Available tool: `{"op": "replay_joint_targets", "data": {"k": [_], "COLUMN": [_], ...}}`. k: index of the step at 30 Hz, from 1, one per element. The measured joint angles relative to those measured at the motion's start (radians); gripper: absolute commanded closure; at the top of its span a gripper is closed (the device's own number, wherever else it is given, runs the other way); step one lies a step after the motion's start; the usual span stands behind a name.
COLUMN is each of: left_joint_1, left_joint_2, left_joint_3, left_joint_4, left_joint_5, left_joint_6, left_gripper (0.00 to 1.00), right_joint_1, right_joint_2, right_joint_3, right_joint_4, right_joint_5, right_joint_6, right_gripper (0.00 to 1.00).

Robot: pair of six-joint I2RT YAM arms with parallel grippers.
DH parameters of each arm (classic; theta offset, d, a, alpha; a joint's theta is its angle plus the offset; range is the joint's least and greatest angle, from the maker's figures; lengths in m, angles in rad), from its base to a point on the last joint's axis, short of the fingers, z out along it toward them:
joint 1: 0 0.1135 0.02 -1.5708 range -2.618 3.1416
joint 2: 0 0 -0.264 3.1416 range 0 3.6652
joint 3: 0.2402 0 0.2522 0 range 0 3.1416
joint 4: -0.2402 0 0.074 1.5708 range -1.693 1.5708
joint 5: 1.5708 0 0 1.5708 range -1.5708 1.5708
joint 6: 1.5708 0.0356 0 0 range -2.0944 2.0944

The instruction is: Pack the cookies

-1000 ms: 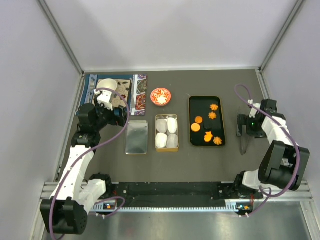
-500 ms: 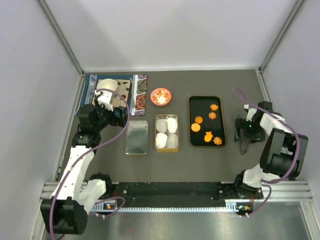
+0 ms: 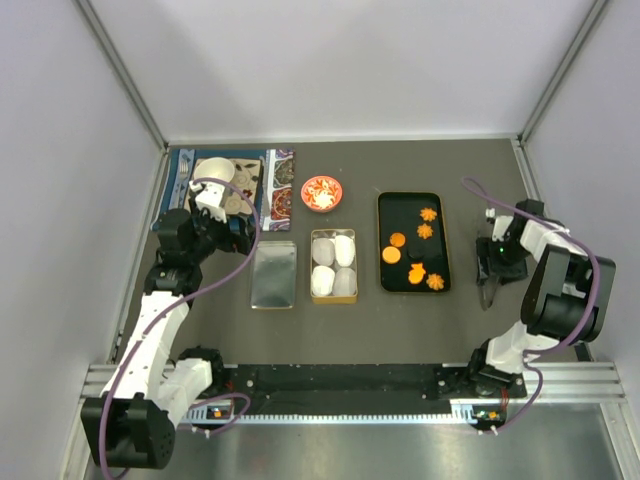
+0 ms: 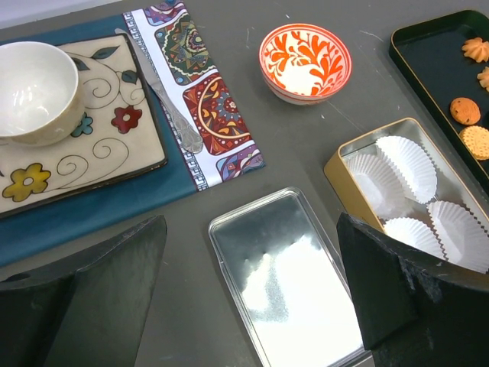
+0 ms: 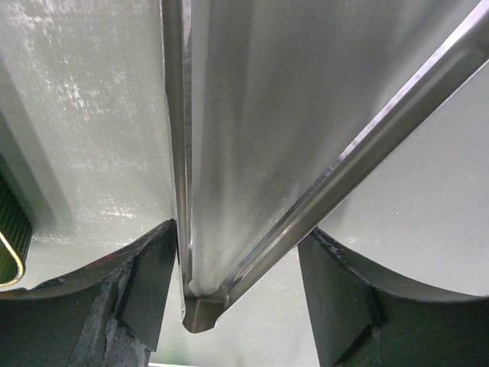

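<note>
The cookies (image 3: 396, 240) are several orange pieces and one dark one, lying in a black tray (image 3: 382, 200); some show in the left wrist view (image 4: 464, 111). To the tray's right, my right gripper (image 3: 490, 262) points down over metal tongs (image 3: 487, 290) lying on the table. In the right wrist view the tongs (image 5: 229, 153) sit between the jaws of that gripper (image 5: 237, 283). The left finger (image 5: 145, 283) touches one tong arm, while the right finger (image 5: 344, 290) meets the other. My left gripper (image 3: 238, 232) (image 4: 252, 283) hangs wide open above a silver lid (image 4: 290, 283), holding nothing.
A gold tin (image 3: 312, 262) (image 4: 340, 164) holds white paper cups, between the lid (image 3: 273, 275) and the tray. Behind it stands a red-and-white dish (image 3: 321, 192) (image 4: 306, 61). At the back left a patterned placemat (image 3: 278, 190) carries a plate, a white bowl (image 4: 34, 92) and a knife (image 4: 172, 107).
The right arm has drawn in and come down over the tongs, and its jaws have narrowed around them. The left arm has not moved.
</note>
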Motion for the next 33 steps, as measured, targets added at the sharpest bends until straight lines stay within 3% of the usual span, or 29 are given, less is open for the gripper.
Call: {"op": "replay_joint_targets", "data": {"k": [28,33], "left_joint_1": [0.000,0.000], "left_joint_2": [0.136,0.138], "left_joint_3": [-0.030,-0.030], "left_joint_4": [0.113,0.129], "left_joint_5": [0.021,0.034], "left_joint_6": [0.018,0.023], "left_gripper": [0.01,0.01], "right_joint_1": [0.096,0.103], "right_joint_2": [0.143,0.167], "right_joint_3": [0.182,0.184], "right_joint_4": [0.169,0.185], "right_joint_5": [-0.045,-0.034], "right_joint_6": [-0.050,-0.050], "right_gripper": [0.41,0.31]}}
